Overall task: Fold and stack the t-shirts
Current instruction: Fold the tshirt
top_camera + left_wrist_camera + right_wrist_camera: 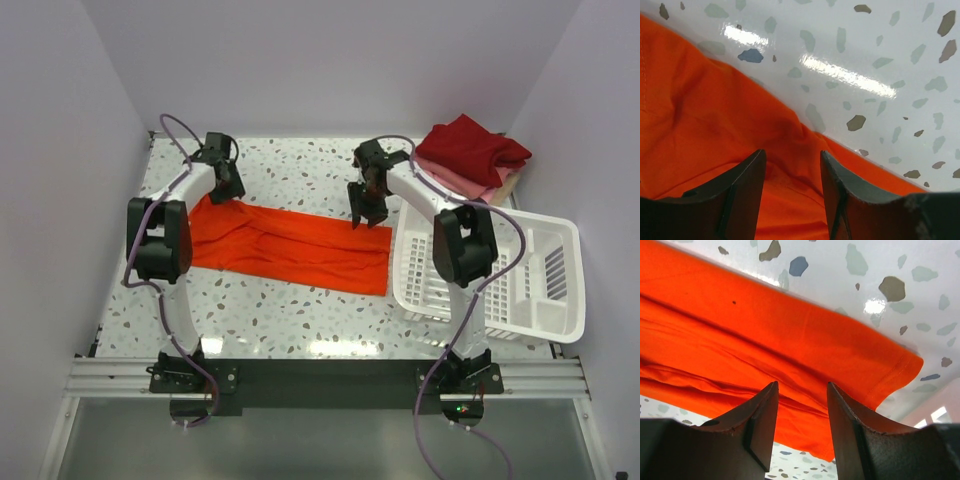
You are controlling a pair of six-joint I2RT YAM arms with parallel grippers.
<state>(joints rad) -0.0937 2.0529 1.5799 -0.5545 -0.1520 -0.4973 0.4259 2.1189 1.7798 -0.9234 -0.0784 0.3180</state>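
Observation:
The bright orange-red t-shirt (290, 245) lies folded lengthwise into a long band across the speckled table. My left gripper (226, 188) is open just above its far left corner; the left wrist view shows the orange cloth (715, 130) under and between the jaws. My right gripper (366, 214) is open above the shirt's far right corner; the right wrist view shows the shirt's hemmed end (850, 355) below the jaws. A stack of folded shirts sits at the back right: dark red (472, 148) on top, pink (470, 183) and beige (508, 184) under it.
A white plastic lattice basket (540, 285) stands on the right, close to the shirt's right end and the right arm. White walls close in the table on the left, back and right.

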